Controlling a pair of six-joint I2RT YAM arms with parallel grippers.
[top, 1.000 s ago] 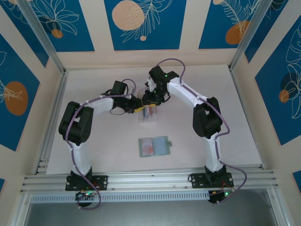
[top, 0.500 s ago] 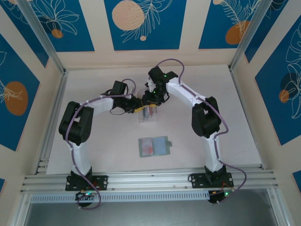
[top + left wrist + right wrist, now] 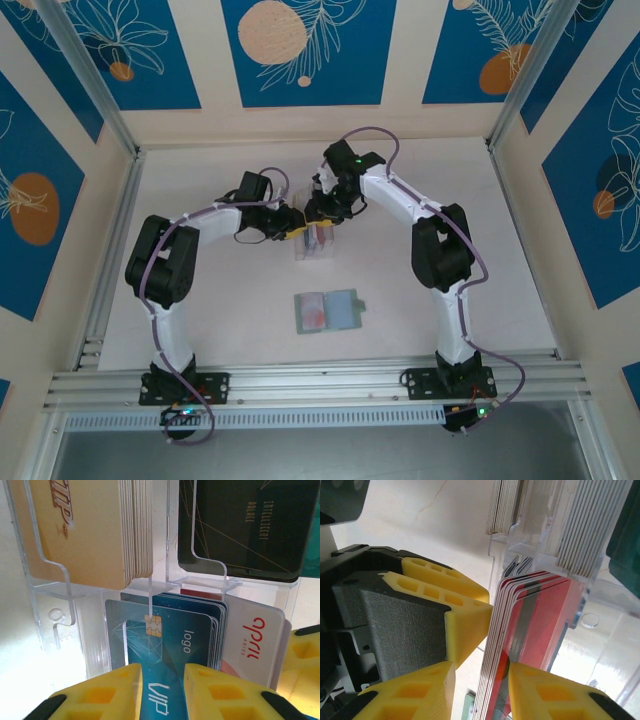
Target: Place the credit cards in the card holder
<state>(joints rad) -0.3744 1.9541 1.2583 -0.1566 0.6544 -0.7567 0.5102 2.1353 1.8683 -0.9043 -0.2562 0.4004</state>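
While both arms meet over the clear rack [image 3: 318, 243] in the middle of the table [image 3: 220, 310], the card holder [image 3: 328, 311] lies open and flat on the near side of it, well apart. Its pockets face up, so cards can be slid in. The credit cards [image 3: 530, 630] stand on edge in the rack's slots, which is probably why each arm comes at them from a side.

The right claw [image 3: 482, 692] reaches in from the far right and straddles a stack of red cards. Its jaws are partly open, one finger [image 3: 550, 695] against the stack and the other a sliver away, so nothing is pinched yet.

The left claw [image 3: 162, 692] comes from the left with its jaws a narrow gap apart in front of a blue card [image 3: 170, 645]. In the right wrist view its tip sits right against the red stack, probably to steady the rack while the right one pulls. Whether it grips anything I cannot tell.

The step in hand looks like drawing cards out, and too many may come at once.
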